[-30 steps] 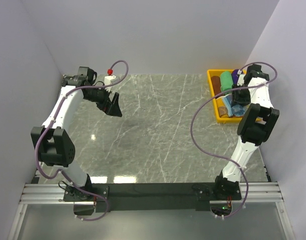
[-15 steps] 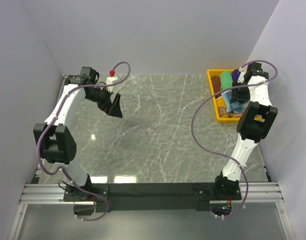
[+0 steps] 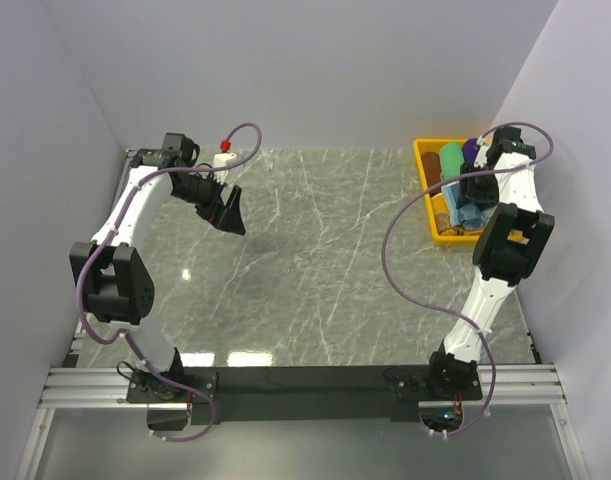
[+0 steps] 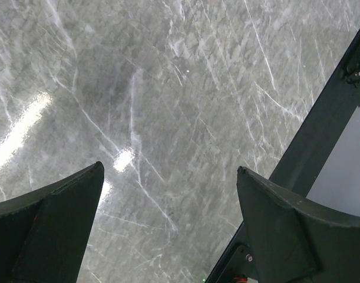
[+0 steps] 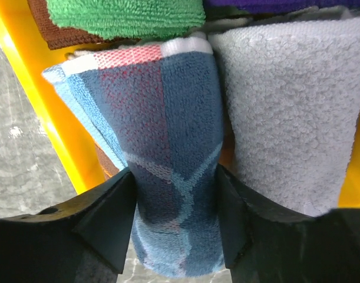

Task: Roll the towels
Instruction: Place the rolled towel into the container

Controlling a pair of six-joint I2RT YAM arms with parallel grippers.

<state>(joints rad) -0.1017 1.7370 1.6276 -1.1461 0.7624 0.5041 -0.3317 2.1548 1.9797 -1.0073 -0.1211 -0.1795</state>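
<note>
Since a second ago our right gripper (image 5: 174, 177) has barely moved over the yellow bin (image 5: 44, 106) — it is opening around the towel.
Its fingers flank the blue printed towel (image 5: 168, 106), touching both sides; that roll sits just beside the grey-white towel (image 5: 286, 106) and near the green towel (image 5: 126, 15); our left gripper (image 4: 169, 171) gapes wide above the marble table (image 4: 168, 71) — well apart from the bin.

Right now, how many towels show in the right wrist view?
5. The blue patterned towel sits between the fingers of the right gripper, the grey-white towel beside it on the right, the green towel, brown towel and purple towel beyond them. More may lie hidden underneath.
</note>
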